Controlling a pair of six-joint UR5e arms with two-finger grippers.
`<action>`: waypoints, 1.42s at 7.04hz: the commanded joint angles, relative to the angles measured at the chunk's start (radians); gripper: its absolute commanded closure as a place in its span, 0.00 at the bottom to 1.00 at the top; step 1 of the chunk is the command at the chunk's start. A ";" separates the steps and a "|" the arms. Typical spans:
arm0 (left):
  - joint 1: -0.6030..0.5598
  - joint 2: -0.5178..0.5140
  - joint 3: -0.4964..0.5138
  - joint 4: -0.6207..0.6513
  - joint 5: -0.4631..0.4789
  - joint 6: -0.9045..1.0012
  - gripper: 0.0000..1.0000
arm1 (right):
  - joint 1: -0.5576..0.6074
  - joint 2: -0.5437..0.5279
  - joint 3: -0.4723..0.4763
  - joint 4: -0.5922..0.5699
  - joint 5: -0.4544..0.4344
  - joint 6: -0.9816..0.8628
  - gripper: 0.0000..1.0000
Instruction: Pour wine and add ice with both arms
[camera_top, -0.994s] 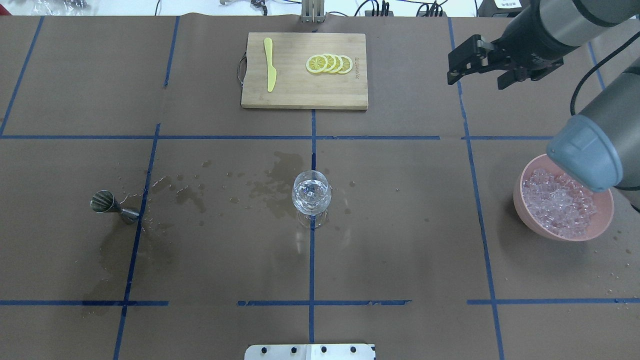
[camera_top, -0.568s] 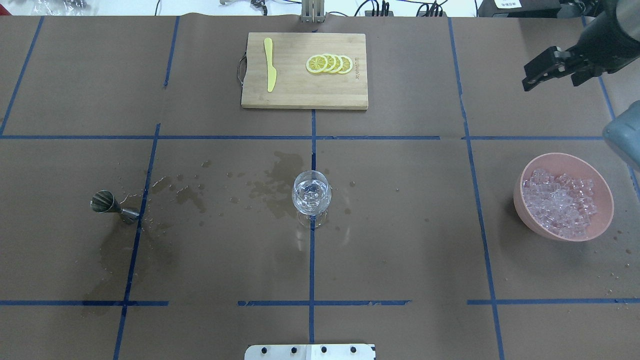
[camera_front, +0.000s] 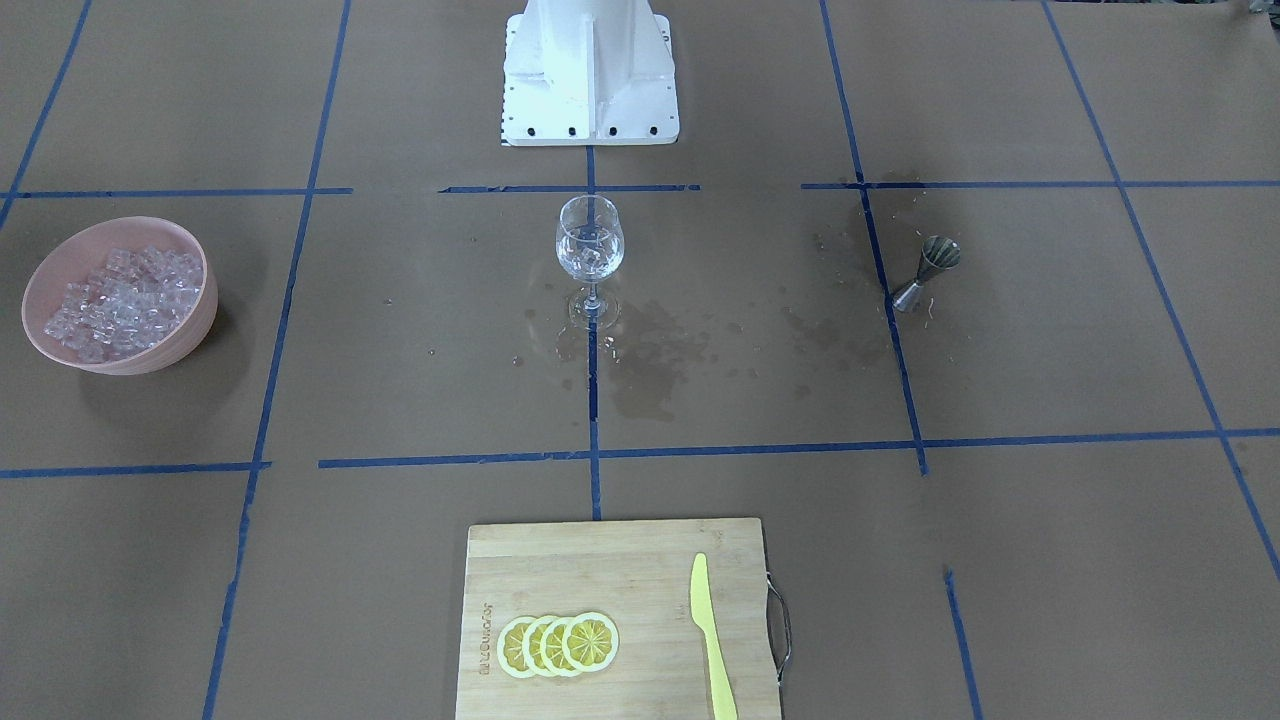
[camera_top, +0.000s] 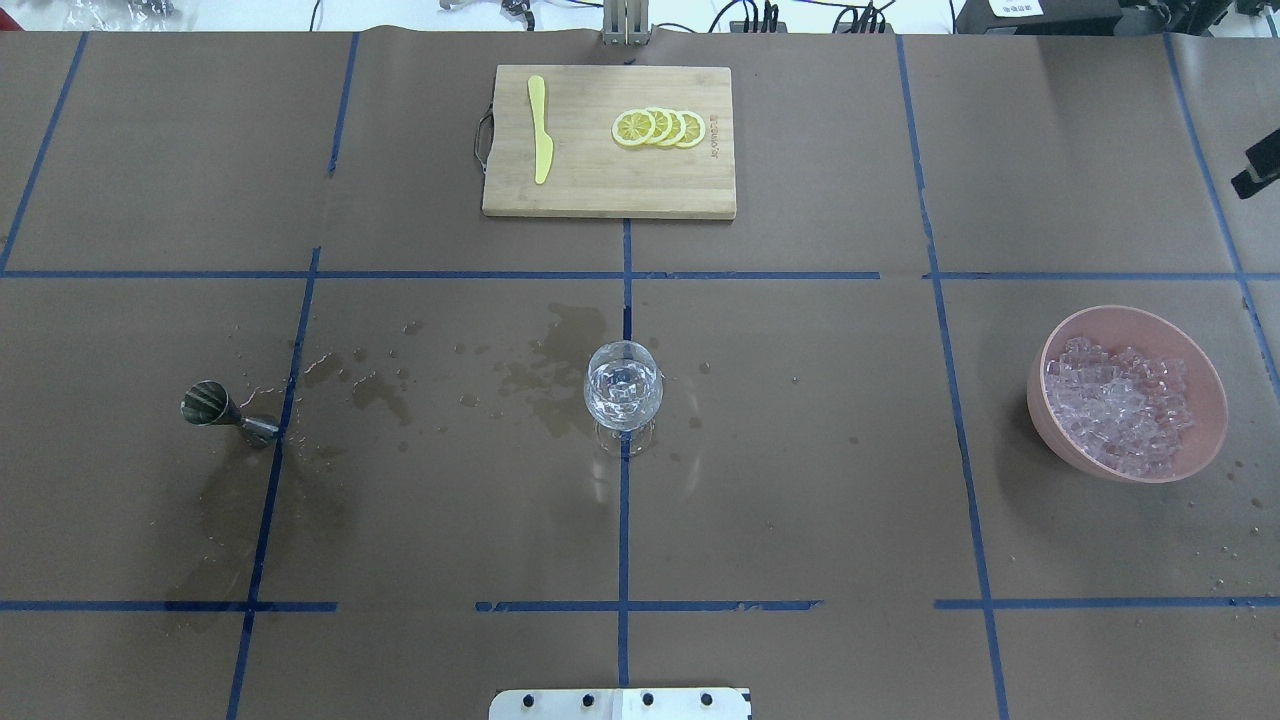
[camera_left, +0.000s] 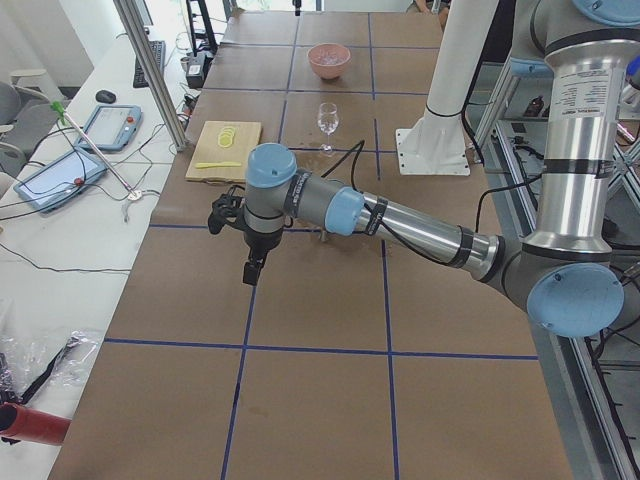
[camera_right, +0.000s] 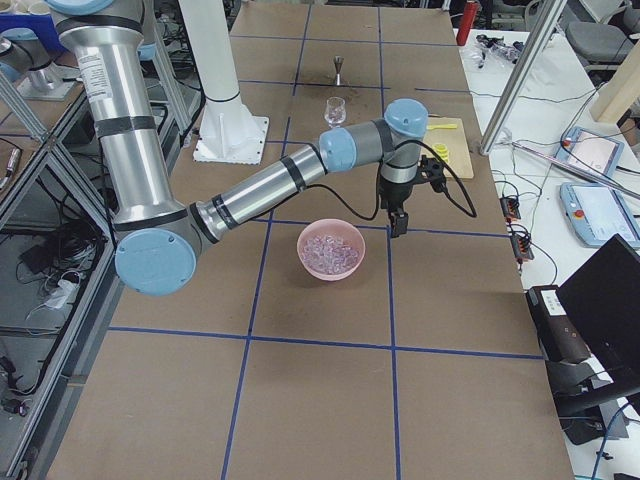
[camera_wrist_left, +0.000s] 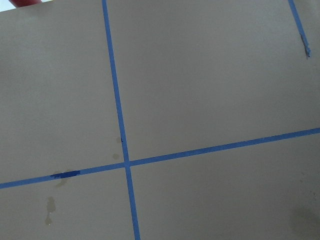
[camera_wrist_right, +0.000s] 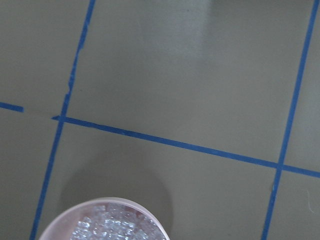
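Ice (camera_top: 1118, 415) | heaped in pink bowl (camera_top: 1130, 325), right-middle of overhead view; more cubes in wine glass (camera_top: 622, 385), centre | left pincer (camera_left: 249, 276): grip cannot tell | right pincer (camera_right: 398, 230): grip cannot tell

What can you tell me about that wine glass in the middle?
It is a clear stemmed wine glass, upright on its round foot, at the table's middle where a blue tape line runs. Clear ice cubes fill part of its bowl. Dark wet stains mark the brown paper beside it. Only the table touches it.
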 joint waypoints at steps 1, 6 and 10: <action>-0.005 0.036 0.076 -0.016 -0.008 0.012 0.00 | 0.083 -0.113 -0.026 0.001 0.020 -0.093 0.00; -0.033 0.059 0.167 -0.016 -0.008 0.130 0.00 | 0.124 -0.168 -0.289 0.347 0.018 -0.082 0.00; -0.031 0.056 0.193 -0.017 -0.008 0.129 0.00 | 0.219 -0.168 -0.285 0.320 0.147 -0.079 0.00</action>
